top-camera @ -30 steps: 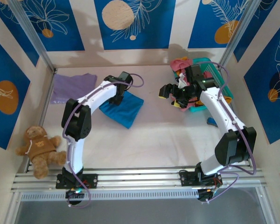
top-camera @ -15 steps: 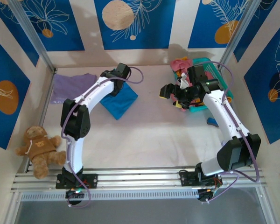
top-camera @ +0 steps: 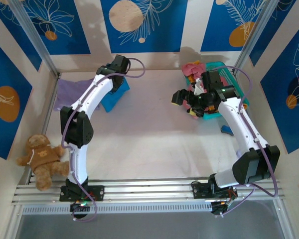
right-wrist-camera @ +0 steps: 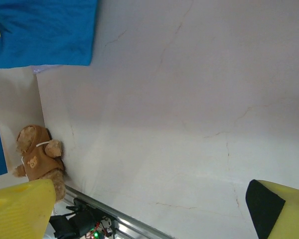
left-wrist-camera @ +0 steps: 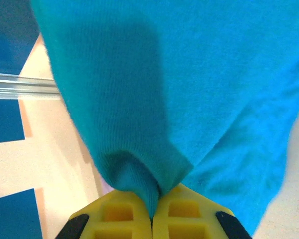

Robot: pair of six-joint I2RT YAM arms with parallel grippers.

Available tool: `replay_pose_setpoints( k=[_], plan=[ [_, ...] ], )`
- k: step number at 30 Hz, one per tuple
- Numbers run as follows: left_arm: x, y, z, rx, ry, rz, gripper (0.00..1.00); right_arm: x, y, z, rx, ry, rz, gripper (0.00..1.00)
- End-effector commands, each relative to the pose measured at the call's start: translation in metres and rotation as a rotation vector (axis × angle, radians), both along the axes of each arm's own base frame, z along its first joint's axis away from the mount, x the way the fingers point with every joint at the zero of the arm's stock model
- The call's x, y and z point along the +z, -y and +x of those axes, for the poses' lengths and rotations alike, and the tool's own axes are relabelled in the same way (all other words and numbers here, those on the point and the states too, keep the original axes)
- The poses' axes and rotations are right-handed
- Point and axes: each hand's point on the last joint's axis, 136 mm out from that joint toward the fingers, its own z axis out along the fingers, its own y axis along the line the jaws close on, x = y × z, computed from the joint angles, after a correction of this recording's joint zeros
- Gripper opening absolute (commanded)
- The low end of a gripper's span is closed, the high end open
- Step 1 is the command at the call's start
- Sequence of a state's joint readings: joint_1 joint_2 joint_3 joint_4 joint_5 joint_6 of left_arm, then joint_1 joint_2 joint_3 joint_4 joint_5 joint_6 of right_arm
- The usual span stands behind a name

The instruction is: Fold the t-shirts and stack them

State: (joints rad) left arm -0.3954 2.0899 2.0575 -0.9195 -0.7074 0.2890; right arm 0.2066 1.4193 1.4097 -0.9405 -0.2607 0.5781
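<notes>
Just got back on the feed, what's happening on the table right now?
The left gripper is shut on a fold of the teal-blue t-shirt, holding it at the far left of the table next to the lavender t-shirt lying there. The right gripper hangs open over bare table, beside the turquoise basket of clothes.

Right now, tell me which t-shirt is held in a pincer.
The teal-blue t-shirt: its edge is pinched in the shut left pincer. The lavender t-shirt lies free on the table, and the pink one sits at the basket.
</notes>
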Motion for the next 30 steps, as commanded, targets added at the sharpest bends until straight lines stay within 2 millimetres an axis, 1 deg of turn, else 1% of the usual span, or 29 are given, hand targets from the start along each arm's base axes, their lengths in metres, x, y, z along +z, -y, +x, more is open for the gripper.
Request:
replay_pose_setpoints(
  k=[1, 6, 9, 14, 21, 25, 30],
  plan=[
    [0.033, -0.011, 0.001, 0.007, 0.051, -0.017, 0.0, 0.01, 0.005, -0.003, -0.02, 0.02, 0.0, 0.99],
    [0.045, -0.023, 0.005, 0.048, 0.072, -0.045, 0.0, 0.011, 0.006, -0.003, -0.019, 0.017, 0.001, 0.99],
    [0.054, -0.034, 0.009, 0.096, 0.103, -0.082, 0.0, 0.01, 0.005, -0.004, -0.013, 0.012, 0.006, 0.99],
    [0.062, -0.047, 0.009, 0.14, 0.127, -0.115, 0.0, 0.011, 0.004, -0.003, -0.015, 0.004, 0.014, 0.99],
    [0.053, -0.061, 0.006, 0.179, 0.098, -0.127, 0.0, 0.012, 0.002, 0.0, -0.01, 0.003, 0.022, 0.99],
    [0.052, -0.071, 0.003, 0.204, 0.087, -0.137, 0.0, 0.013, 0.001, 0.001, -0.007, 0.004, 0.023, 0.99],
    [0.048, -0.079, 0.0, 0.227, 0.071, -0.15, 0.0, 0.013, 0.002, 0.001, -0.007, 0.005, 0.021, 0.99]
  ],
)
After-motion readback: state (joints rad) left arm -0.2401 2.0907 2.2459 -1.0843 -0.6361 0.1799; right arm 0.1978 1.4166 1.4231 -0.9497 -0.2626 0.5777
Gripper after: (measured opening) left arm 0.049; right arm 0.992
